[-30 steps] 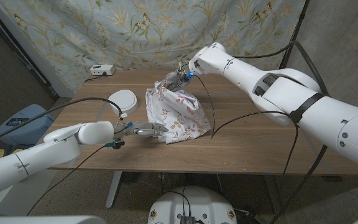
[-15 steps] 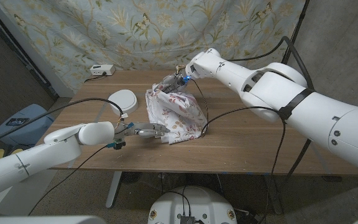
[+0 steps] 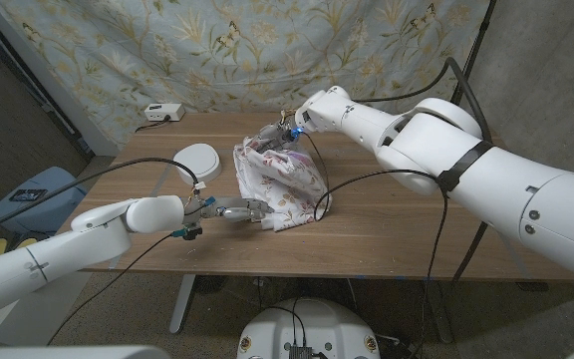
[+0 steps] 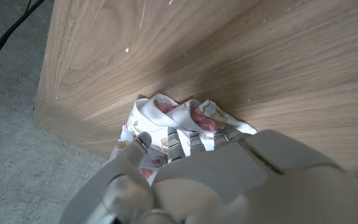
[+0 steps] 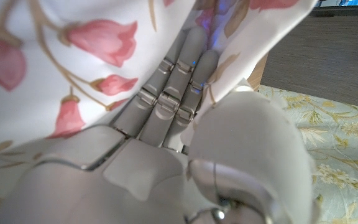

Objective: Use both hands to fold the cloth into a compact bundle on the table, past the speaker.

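1. Head view: the floral cloth [image 3: 282, 178] sits mid-surface [image 3: 397, 224] as a loose heap, just beside the white round speaker [image 3: 198, 160].
2. Right robot hand [image 3: 285, 134] pinches the cloth's far top edge, fabric draped over its fingers [image 5: 166, 87].
3. Left robot hand [image 3: 235, 210] rests at the near corner, fingers open against the folds.
4. Judged advice: carry the far edge toward the near one while the left anchors, keeping tension so layers stack rather than crumple.

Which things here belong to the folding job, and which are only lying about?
Belonging to the job: cloth, left hand, right hand, speaker, table.
Only lying about: small white box at the far table corner; floral backdrop.
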`<act>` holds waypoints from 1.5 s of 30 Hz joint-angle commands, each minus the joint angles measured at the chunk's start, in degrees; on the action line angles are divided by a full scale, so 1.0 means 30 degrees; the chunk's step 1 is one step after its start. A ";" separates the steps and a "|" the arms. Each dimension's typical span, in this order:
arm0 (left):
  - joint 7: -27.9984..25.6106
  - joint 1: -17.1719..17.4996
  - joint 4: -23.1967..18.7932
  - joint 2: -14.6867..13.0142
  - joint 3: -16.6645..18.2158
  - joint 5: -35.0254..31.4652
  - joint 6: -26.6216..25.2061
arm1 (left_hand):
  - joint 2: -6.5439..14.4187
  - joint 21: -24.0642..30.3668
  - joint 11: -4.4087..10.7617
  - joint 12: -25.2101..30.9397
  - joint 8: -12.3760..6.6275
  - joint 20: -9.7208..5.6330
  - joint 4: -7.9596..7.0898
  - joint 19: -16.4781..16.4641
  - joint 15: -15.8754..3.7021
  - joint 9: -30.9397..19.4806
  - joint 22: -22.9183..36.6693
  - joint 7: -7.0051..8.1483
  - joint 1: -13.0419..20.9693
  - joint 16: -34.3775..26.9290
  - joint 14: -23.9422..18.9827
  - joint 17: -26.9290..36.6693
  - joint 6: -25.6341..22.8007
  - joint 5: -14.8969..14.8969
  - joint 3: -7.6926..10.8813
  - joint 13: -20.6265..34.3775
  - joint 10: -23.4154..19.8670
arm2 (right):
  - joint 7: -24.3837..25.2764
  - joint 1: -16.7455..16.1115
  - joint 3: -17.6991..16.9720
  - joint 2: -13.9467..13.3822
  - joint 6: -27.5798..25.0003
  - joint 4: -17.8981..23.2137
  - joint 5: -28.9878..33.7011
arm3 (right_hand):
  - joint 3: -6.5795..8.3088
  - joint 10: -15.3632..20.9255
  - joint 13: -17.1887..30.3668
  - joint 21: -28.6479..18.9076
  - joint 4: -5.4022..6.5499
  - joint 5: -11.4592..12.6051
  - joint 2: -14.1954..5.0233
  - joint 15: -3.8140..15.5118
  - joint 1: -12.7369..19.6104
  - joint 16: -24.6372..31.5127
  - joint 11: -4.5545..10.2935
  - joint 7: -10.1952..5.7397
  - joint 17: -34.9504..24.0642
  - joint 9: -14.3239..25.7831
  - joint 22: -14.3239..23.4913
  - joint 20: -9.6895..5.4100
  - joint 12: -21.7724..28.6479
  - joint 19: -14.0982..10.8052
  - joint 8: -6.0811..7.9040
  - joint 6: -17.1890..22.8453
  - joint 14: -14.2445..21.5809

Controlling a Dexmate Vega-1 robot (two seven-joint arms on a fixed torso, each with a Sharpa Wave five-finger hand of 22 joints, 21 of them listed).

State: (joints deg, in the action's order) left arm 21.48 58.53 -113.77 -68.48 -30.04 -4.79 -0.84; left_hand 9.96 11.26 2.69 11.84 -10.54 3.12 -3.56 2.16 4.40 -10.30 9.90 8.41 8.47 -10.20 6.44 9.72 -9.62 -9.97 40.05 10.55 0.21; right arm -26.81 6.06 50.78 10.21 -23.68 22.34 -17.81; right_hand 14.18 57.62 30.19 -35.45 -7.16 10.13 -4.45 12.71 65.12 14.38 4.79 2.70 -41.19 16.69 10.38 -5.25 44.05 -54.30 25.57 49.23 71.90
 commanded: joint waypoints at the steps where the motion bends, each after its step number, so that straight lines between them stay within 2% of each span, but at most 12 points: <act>1: 0.0037 -0.0036 -0.0044 0.0103 -0.0071 -0.0021 0.0154 | 0.0074 0.0182 -0.0018 0.0098 -0.0043 0.0298 0.0032 -0.0645 0.0036 -0.0017 0.0090 -0.0033 0.0273 -0.0095 -0.0127 0.0061 -0.0110 -0.0010 -0.0065 0.0083 -0.0103 | -0.1065 -0.0254 0.0046 0.0144 0.0377 -0.0408 0.0272 | -0.0518 -0.1149 -0.1078 -0.0013 0.0192 -0.0075 0.0267 -0.0180 -0.1032 -0.0727 -0.0737 0.0070 0.0807 -0.0295 0.0008 0.0366 -0.1367 0.0374 -0.1140 -0.2333 -0.0931; 4: 0.0088 -0.0089 -0.0042 0.0138 -0.0131 -0.0132 0.0203 | 0.0071 0.0188 -0.0008 0.0111 -0.0045 0.0288 0.0041 -0.0669 0.0025 -0.0017 0.0090 -0.0005 0.0294 -0.0098 -0.0150 0.0058 -0.0127 -0.0012 -0.0068 0.0084 -0.0147 | -0.1311 -0.0308 0.0111 0.0135 0.0547 -0.0415 0.0332 | -0.0704 -0.1654 -0.1497 0.0093 0.0244 -0.0063 0.0446 -0.0421 -0.1448 -0.0928 -0.1084 -0.0105 0.1305 -0.0450 -0.0016 0.0610 -0.1940 0.0575 -0.1686 -0.3269 -0.1090; 5: 0.0051 -0.0076 -0.0024 0.0153 -0.0123 -0.0118 0.0257 | 0.0072 0.0189 -0.0018 0.0111 -0.0042 0.0307 0.0042 -0.0673 0.0019 -0.0018 0.0090 0.0000 0.0300 -0.0099 -0.0155 0.0057 -0.0123 -0.0012 -0.0070 0.0084 -0.0151 | -0.1317 -0.0324 0.0122 0.0149 0.0565 -0.0425 0.0345 | -0.0786 -0.1848 -0.1638 0.0163 0.0235 -0.0057 0.0531 -0.0571 -0.1561 -0.0963 -0.1342 -0.0196 0.1401 -0.0503 -0.0023 0.0684 -0.2145 0.0714 -0.1841 -0.3501 -0.1250; 8: 0.0051 -0.0070 -0.0058 0.0151 -0.0113 -0.0128 0.0257 | 0.0093 0.0190 -0.0003 0.0111 -0.0035 0.0314 0.0048 -0.0683 0.0008 -0.0018 0.0090 0.0028 0.0327 -0.0100 -0.0171 0.0054 -0.0113 -0.0017 -0.0059 0.0085 -0.0163 | -0.1381 -0.0399 0.0114 0.0155 0.0643 -0.0441 0.0335 | -0.0851 -0.1994 -0.1824 0.0223 0.0221 -0.0034 0.0577 -0.0690 -0.1674 -0.1042 -0.1497 -0.0385 0.1556 -0.0578 -0.0032 0.0771 -0.2381 0.0806 -0.2153 -0.4067 -0.1541; 13: 0.0053 -0.0016 -0.0102 0.0135 -0.0095 -0.0078 0.0314 | 0.0101 0.0196 -0.0008 0.0109 -0.0034 0.0315 0.0058 -0.0714 0.0007 -0.0019 0.0090 0.0054 0.0364 -0.0098 -0.0188 0.0052 -0.0125 -0.0019 -0.0060 0.0085 -0.0178 | -0.1090 -0.0568 0.0064 0.0183 0.0823 -0.0507 0.0285 | -0.0972 -0.2241 -0.2038 0.0315 0.0233 -0.0014 0.0644 -0.0879 -0.1865 -0.1043 -0.1594 -0.0625 0.1674 -0.0659 -0.0039 0.0875 -0.2688 0.0953 -0.2415 -0.4475 -0.1806; 22: 0.0136 -0.0049 -0.0262 0.0149 -0.0106 -0.0153 0.0374 | 0.0104 0.0205 -0.0007 0.0118 -0.0038 0.0311 0.0065 -0.0764 0.0021 -0.0021 0.0091 0.0081 0.0423 -0.0127 -0.0293 0.0054 -0.0163 -0.0019 -0.0073 0.0087 -0.0239 | -0.0235 -0.1135 0.0029 0.0204 0.1539 -0.0596 0.0103 | -0.1094 -0.2720 -0.2419 0.0524 0.0177 0.0043 0.0658 -0.1257 -0.2030 -0.1053 -0.1988 -0.1544 0.1884 -0.0813 -0.0050 0.1127 -0.3276 0.1283 -0.2759 -0.4866 -0.2389; 26: 0.0013 0.0067 -0.0401 0.0073 0.0021 -0.0047 0.0355 | 0.0107 0.0205 0.0003 0.0127 -0.0042 0.0331 0.0064 -0.0775 0.0019 -0.0022 0.0091 0.0063 0.0443 -0.0137 -0.0336 0.0056 -0.0183 -0.0020 -0.0074 0.0087 -0.0276 | 0.0520 -0.1471 0.0068 0.0195 0.1946 -0.0638 -0.0010 | -0.1126 -0.3166 -0.2605 0.0664 0.0129 0.0067 0.0660 -0.1424 -0.2074 -0.1145 -0.2212 -0.1859 0.2055 -0.0902 -0.0055 0.1260 -0.3658 0.1517 -0.2917 -0.4998 -0.2880; 27: 0.0014 0.0088 -0.0462 0.0045 0.0045 -0.0033 0.0296 | 0.0105 0.0204 -0.0019 0.0132 -0.0042 0.0320 0.0063 -0.0776 -0.0007 -0.0022 0.0091 0.0047 0.0448 -0.0143 -0.0358 0.0057 -0.0186 -0.0022 -0.0071 0.0087 -0.0291 | 0.0697 -0.1549 0.0060 0.0178 0.2000 -0.0635 -0.0062 | -0.1143 -0.3632 -0.2689 0.0728 0.0125 0.0076 0.0645 -0.1470 -0.2118 -0.1124 -0.2328 -0.1900 0.2129 -0.0943 -0.0056 0.1281 -0.3940 0.1615 -0.2978 -0.5032 -0.2977; 29: -0.0111 0.0249 -0.0590 -0.0018 0.0173 0.0189 0.0165 | 0.0091 0.0204 -0.0007 0.0159 -0.0043 0.0340 0.0056 -0.0784 -0.0056 -0.0023 0.0091 0.0055 0.0456 -0.0158 -0.0417 0.0060 -0.0197 -0.0023 -0.0065 0.0088 -0.0372 | 0.0618 -0.1782 0.0095 -0.0132 0.1604 -0.0054 -0.0144 | -0.1175 -0.3814 -0.2762 0.0800 0.0127 0.0079 0.0644 -0.1564 -0.2175 -0.1128 -0.2446 -0.1956 0.2179 -0.0980 -0.0058 0.1344 -0.4103 0.1740 -0.3066 -0.5143 -0.3164; 34: -0.0948 0.1079 -0.1074 -0.0482 0.0865 0.1140 -0.0143 | 0.0090 0.0264 0.0001 0.0253 -0.0086 0.0356 0.0120 -0.0974 -0.0027 -0.0024 0.0090 0.0129 0.0567 -0.0202 -0.0677 0.0035 -0.0353 -0.0038 -0.0008 0.0090 -0.0670 | 0.0573 -0.1868 0.0106 -0.0256 0.1598 -0.0131 -0.0238 | -0.1188 -0.3973 -0.2863 0.0871 0.0077 0.0094 0.0639 -0.1652 -0.2163 -0.1144 -0.2510 -0.1992 0.2250 -0.1034 -0.0060 0.1451 -0.4296 0.1828 -0.3178 -0.5266 -0.3476; 45: -0.2601 0.2813 -0.2826 -0.2267 0.3024 0.3628 -0.0949 | 0.0051 0.0388 0.0053 0.0403 -0.0204 0.0314 0.0354 -0.1449 -0.0126 -0.0021 0.0082 0.0083 0.0865 -0.0254 -0.1225 0.0000 -0.0887 -0.0048 0.0091 0.0088 -0.1249 | 0.0012 -0.1578 0.0098 -0.0263 0.1824 -0.0626 -0.0245 | -0.1219 -0.4160 -0.3007 0.0976 0.0035 0.0114 0.0610 -0.1792 -0.2187 -0.1085 -0.2675 -0.2072 0.2340 -0.1108 -0.0062 0.1528 -0.4565 0.1939 -0.3283 -0.5293 -0.3774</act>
State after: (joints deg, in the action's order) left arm 18.06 62.87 -118.20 -71.18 -26.37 -0.08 -1.87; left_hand 10.27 12.40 2.70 12.70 -10.86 2.47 -2.82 -0.04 3.87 -10.27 10.02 8.81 10.28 -10.76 3.07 9.65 -11.47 -9.97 40.15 10.62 -2.65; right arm -26.04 1.26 51.02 9.84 -18.35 21.08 -18.46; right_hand 10.75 45.39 21.22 -32.59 -6.87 10.13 -2.58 7.46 59.11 11.00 -2.95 -3.20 -34.24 13.28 10.13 -0.71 30.50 -48.76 16.07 33.25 61.02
